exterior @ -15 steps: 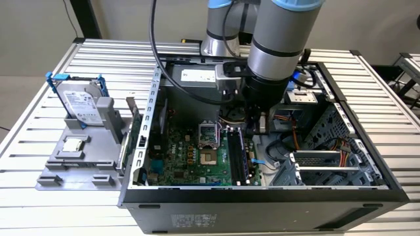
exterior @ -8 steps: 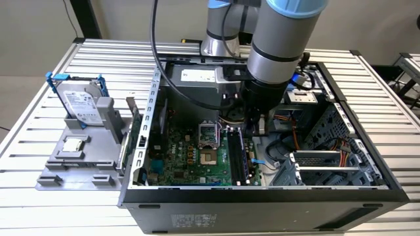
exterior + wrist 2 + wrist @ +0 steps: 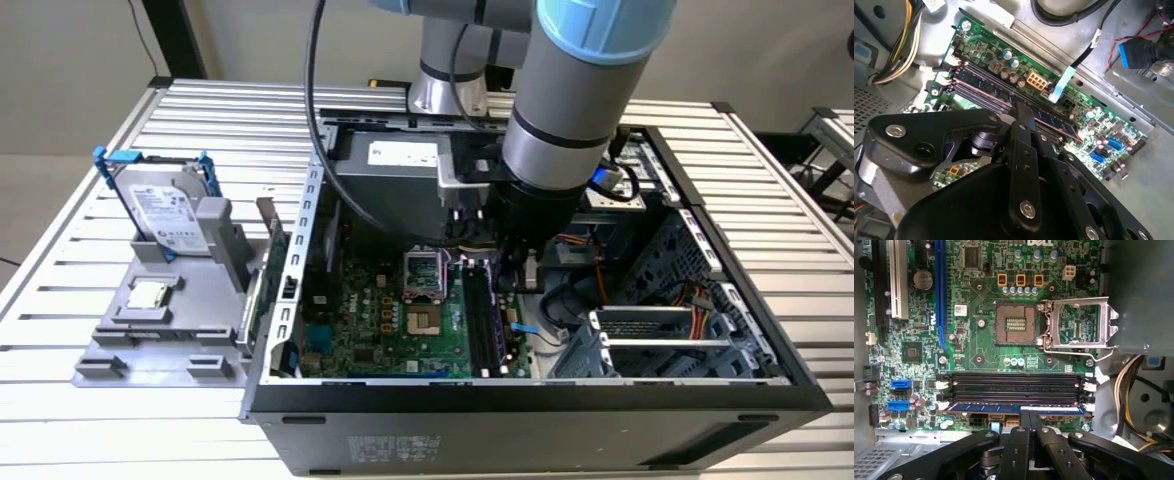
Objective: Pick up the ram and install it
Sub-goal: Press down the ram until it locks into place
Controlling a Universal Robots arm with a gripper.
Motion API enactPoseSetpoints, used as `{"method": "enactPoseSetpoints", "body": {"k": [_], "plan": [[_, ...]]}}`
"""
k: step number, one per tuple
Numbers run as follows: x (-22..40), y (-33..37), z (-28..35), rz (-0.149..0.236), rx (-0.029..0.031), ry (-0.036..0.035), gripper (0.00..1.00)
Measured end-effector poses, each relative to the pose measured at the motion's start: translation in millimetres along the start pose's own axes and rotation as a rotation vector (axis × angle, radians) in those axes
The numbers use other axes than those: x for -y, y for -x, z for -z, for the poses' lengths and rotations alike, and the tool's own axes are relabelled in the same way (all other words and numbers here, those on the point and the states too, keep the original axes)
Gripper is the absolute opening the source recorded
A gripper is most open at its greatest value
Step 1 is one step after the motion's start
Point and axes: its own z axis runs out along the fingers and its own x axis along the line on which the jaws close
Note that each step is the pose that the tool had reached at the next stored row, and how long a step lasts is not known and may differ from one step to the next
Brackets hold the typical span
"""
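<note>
The ram (image 3: 984, 407) is a dark stick with a pale label, lying in the outermost of the black memory slots (image 3: 1014, 382) on the green motherboard (image 3: 979, 345). In the second wrist view the ram (image 3: 1056, 121) runs slantwise from under the black fingers (image 3: 1024, 125). My gripper (image 3: 1029, 414) is shut, its two fingers pressed together with their tips against the ram's upper edge near mid-length. In the exterior view the gripper (image 3: 521, 275) reaches down inside the open computer case (image 3: 534, 400), over the memory slots (image 3: 483, 320).
An empty processor socket (image 3: 1014, 324) with its metal frame (image 3: 1081, 322) flipped open lies beside the slots. Yellow and black cables (image 3: 1126, 385) hang close by. Outside the case, a hard drive (image 3: 167, 205) and a processor chip (image 3: 150, 293) sit on a grey fixture (image 3: 134, 345).
</note>
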Motion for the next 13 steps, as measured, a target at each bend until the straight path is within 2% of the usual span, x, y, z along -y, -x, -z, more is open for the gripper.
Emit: {"method": "enactPoseSetpoints", "body": {"k": [3,6,13], "plan": [[0.1,-0.1,-4.2,0.0,0.0041,0.0,0.0],[0.1,-0.2,-4.6,0.0,0.0039,0.0015,0.0],[0.1,-0.5,-16.0,0.0,0.0015,0.0022,0.0]]}}
